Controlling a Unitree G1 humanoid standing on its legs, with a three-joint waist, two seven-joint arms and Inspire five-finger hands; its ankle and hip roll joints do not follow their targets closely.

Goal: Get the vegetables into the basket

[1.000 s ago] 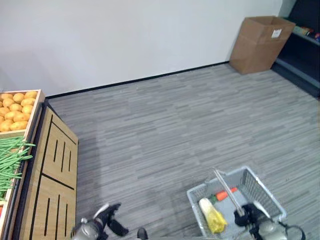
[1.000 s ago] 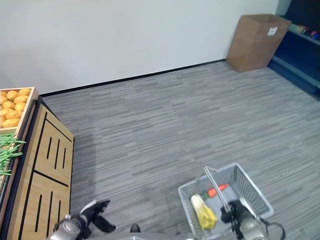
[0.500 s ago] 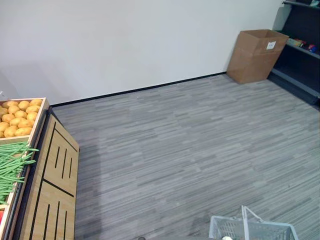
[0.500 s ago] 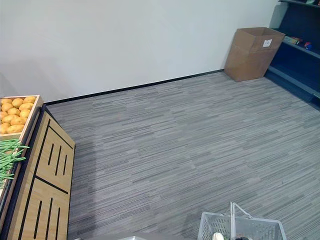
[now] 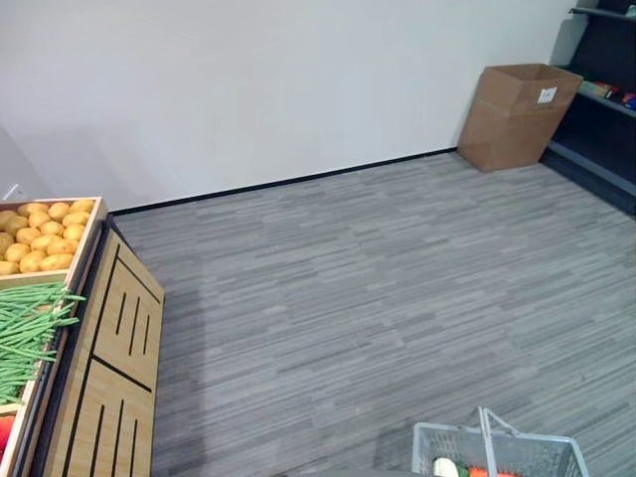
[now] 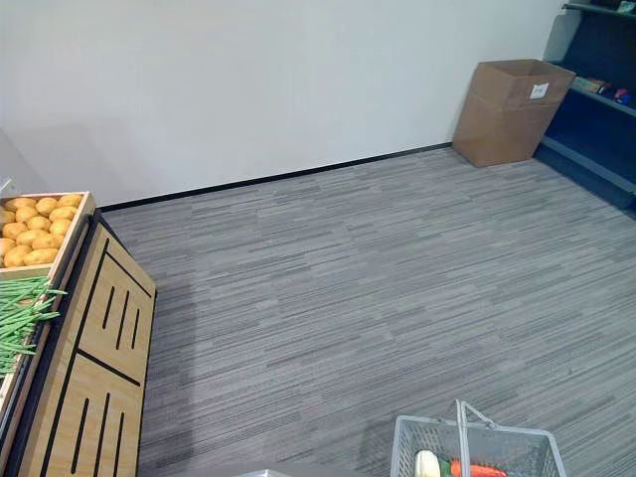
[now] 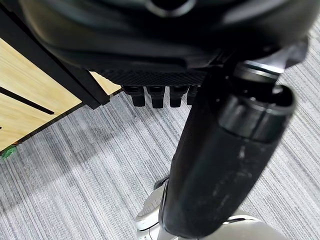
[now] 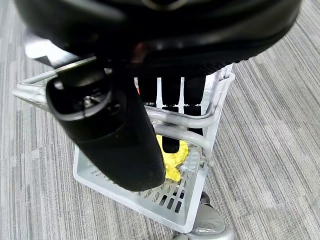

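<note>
The wooden produce counter stands well apart from the grey wire basket, which already holds vegetables. The right hand is curled round the basket's handle; the left hand hangs empty beside the counter, fingers straight. This looks like a carrying step; next, approach the counter's green beans.

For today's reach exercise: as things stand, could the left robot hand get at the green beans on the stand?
Probably not yet. The left robot hand hangs low over the floor beside the wooden stand; the green beans lie up on top, so the arm must rise first.
</note>
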